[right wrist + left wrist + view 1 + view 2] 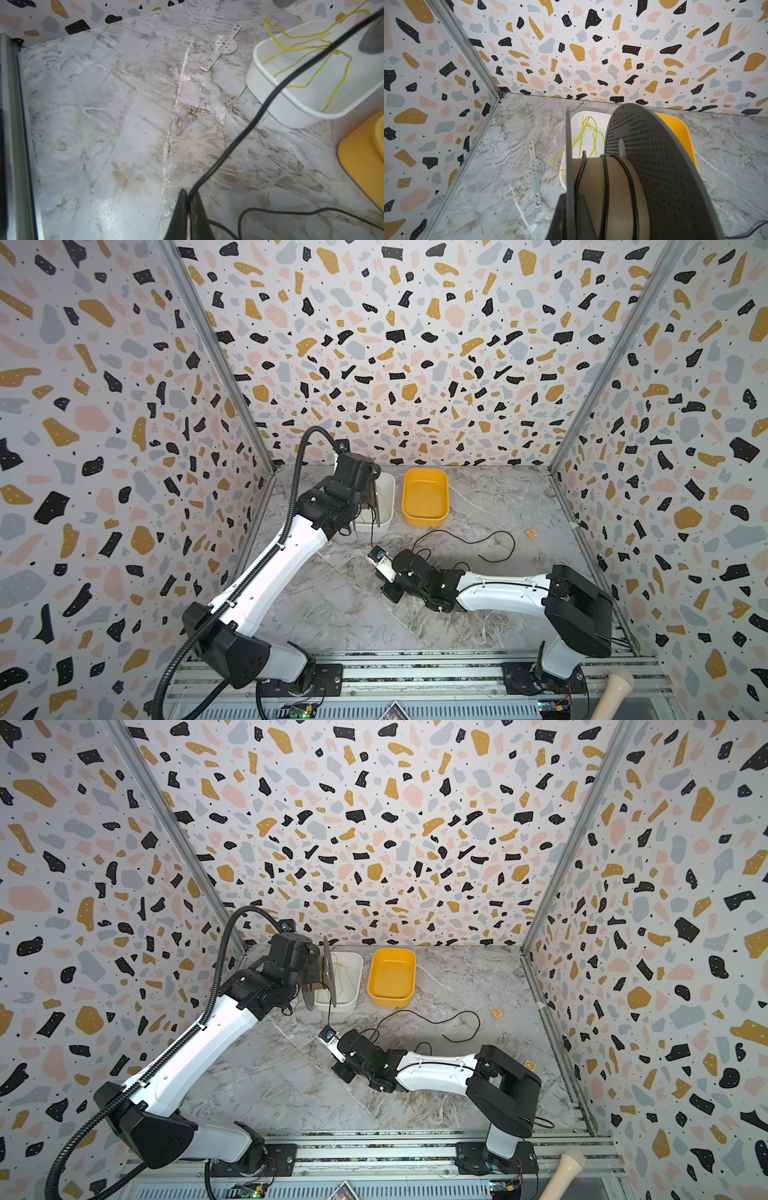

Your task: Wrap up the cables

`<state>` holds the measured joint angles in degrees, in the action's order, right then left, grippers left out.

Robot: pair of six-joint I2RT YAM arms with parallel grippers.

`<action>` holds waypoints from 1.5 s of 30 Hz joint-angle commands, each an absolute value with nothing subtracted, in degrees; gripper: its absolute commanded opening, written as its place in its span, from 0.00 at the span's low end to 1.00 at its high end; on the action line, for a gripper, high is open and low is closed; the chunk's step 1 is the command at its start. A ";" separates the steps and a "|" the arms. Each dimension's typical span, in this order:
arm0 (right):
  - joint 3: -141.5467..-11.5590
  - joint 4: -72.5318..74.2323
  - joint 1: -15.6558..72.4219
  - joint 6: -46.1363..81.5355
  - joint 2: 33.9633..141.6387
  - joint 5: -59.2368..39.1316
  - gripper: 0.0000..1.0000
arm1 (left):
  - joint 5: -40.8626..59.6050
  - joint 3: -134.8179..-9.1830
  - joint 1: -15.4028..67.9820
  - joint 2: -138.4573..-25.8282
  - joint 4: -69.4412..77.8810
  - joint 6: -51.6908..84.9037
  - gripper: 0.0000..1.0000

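Our left gripper (570, 207) is clenched on a flange of the spool (654, 166), raised at the back so its core can take turns. Our right gripper (188, 199) pinches the black cord (228, 149) low at the centre of the tabletop (104, 124), likely to feed it taut. Slack loops lie to the right, and the white bin (291, 122) with its yellow cord (595, 133), under the line, could snag it.

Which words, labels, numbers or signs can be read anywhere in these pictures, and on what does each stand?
None reads clearly in any view.
Mark on the small orange square tag on the grey marbled table: too small to read.
Mark on the second small orange tag beside the right arm: blurred.
Face of the printed card at the front rail: cut off, unreadable.
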<state>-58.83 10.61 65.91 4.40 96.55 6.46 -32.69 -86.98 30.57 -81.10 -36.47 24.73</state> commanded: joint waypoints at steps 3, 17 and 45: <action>-61.96 7.53 66.95 4.78 88.71 7.86 0.00 | -36.73 -84.89 30.32 -80.02 -26.45 26.45 0.00; -66.83 3.06 63.32 4.08 80.42 11.43 0.00 | -36.06 -82.10 30.74 -79.16 -26.92 22.91 0.00; -77.39 2.45 48.78 1.47 84.05 10.90 0.00 | -34.68 -82.30 39.11 -75.97 -35.48 13.71 0.00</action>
